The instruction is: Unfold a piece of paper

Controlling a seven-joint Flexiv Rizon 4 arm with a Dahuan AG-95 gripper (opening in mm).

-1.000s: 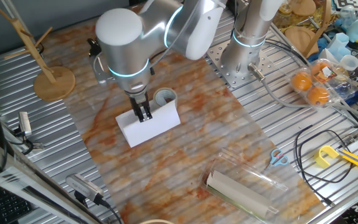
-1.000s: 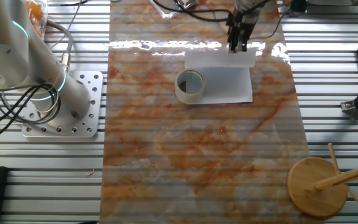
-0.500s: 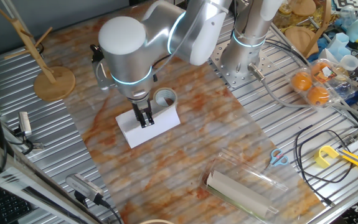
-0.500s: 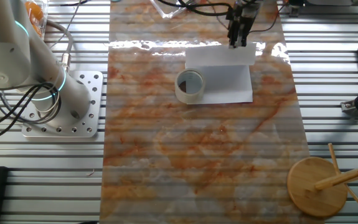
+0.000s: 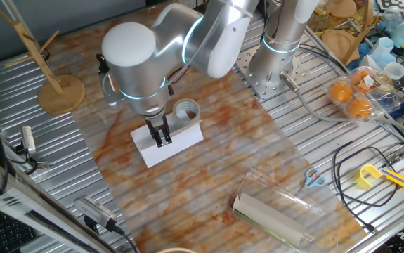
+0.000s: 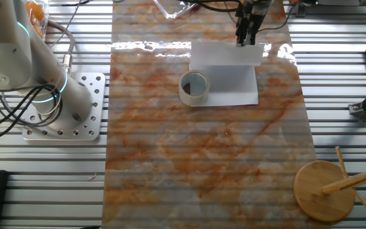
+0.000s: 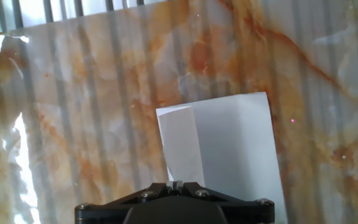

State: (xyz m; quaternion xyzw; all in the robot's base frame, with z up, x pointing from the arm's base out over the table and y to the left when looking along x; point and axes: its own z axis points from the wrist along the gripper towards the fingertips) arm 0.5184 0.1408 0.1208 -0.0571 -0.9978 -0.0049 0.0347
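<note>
From where I sat, the wooden stand (image 5: pixel 60 90) stood toward the far left corner of the counter (image 5: pixel 209 169), well apart from the work. Just right of it in that fixed view, the tool (image 5: pixel 161 135) hung under the arm's round joint, its fingers drawn together and clamped on the piece of paper (image 5: pixel 170 142), pinching the upper flap of the sheet. The paper lay in the middle stretch of the marbled counter, and the tape roll (image 5: pixel 185 110) sat touching its far edge. In the other fixed view the tool (image 6: pixel 246 35) held the flap lifted near the counter's far edge, while the lower half of the paper (image 6: pixel 227 79) stayed flat beside the tape roll (image 6: pixel 194 87). In the hand view the paper (image 7: pixel 222 146) showed a raised narrow flap running into the closed fingers. Farther right, a roll in a clear sleeve (image 5: pixel 272 214) lay near the front edge.
</note>
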